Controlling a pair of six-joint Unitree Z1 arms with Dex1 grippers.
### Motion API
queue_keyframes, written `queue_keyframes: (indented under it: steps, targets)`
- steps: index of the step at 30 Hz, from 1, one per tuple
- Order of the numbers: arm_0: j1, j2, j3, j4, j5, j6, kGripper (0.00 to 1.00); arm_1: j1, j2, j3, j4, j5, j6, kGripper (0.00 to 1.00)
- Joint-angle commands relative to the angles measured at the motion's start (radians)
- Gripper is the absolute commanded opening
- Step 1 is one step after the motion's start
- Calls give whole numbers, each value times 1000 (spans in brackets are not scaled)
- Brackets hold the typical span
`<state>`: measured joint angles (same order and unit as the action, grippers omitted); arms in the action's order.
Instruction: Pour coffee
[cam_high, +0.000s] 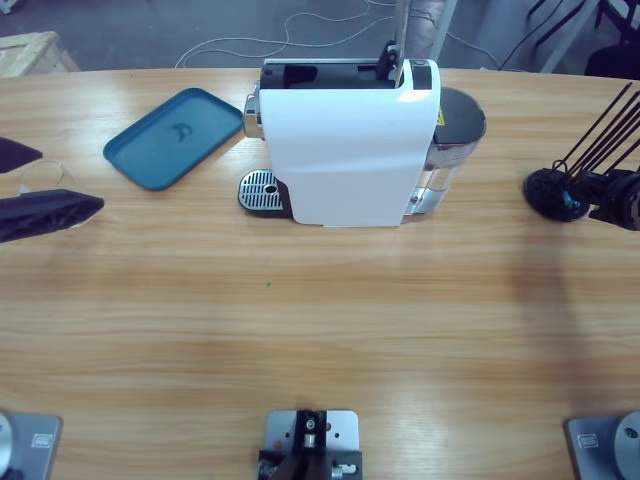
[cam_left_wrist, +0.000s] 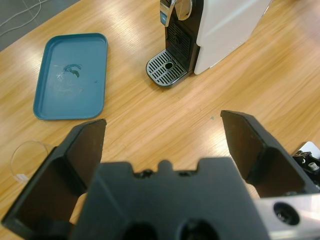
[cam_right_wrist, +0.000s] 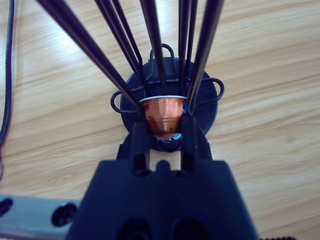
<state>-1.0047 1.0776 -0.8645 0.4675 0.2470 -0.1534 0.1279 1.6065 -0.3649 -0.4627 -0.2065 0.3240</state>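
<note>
Copper capsule (cam_right_wrist: 162, 116) clamped by right gripper (cam_right_wrist: 164, 134) at rack (cam_right_wrist: 167, 100), for loading machine (cam_high: 345, 140); left gripper (cam_left_wrist: 162, 127) held wide, idle.

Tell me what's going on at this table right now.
The right gripper is closed around a small copper-coloured capsule sitting in the black wire capsule rack at the table's right end. The left gripper hangs open and empty over the wooden table, facing the white coffee machine, whose round metal drip grate has nothing on it. A clear glass cup stands near the left gripper, beside a teal rectangular tray. No coffee is visible yet.
</note>
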Motion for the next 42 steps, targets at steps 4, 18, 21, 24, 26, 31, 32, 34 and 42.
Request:
queue_keyframes:
  steps: [4, 18, 21, 24, 26, 31, 32, 34, 42]
  targets:
    - [-6, 5, 37, -7, 14, -8, 991, -14, -65, 12, 6, -12, -38, 0]
    - [-6, -7, 79, -21, 12, -33, 991, -15, -322, -223, 400, -49, -69, 0]
    - [-6, -10, 86, -26, 12, -45, 991, -13, -413, -281, 477, -75, -72, 0]
    - [-6, -18, 104, -34, 11, -48, 991, -1, -483, -339, 546, -72, -77, 0]
    - [-6, -26, 114, -33, 12, -44, 991, 15, -517, -393, 600, -64, -94, 0]
    - [-6, -73, 135, -33, 18, -41, 991, 221, -487, -515, 646, 234, -307, 0]
    - [-5, -88, 137, -33, 18, -41, 991, 277, -467, -541, 655, 279, -353, 0]
    - [-5, -106, 139, -33, 18, -41, 991, 393, -417, -624, 715, 324, -452, 0]
    - [-3, -124, 146, -35, 18, -43, 991, 778, -122, -949, 892, 355, -659, 0]
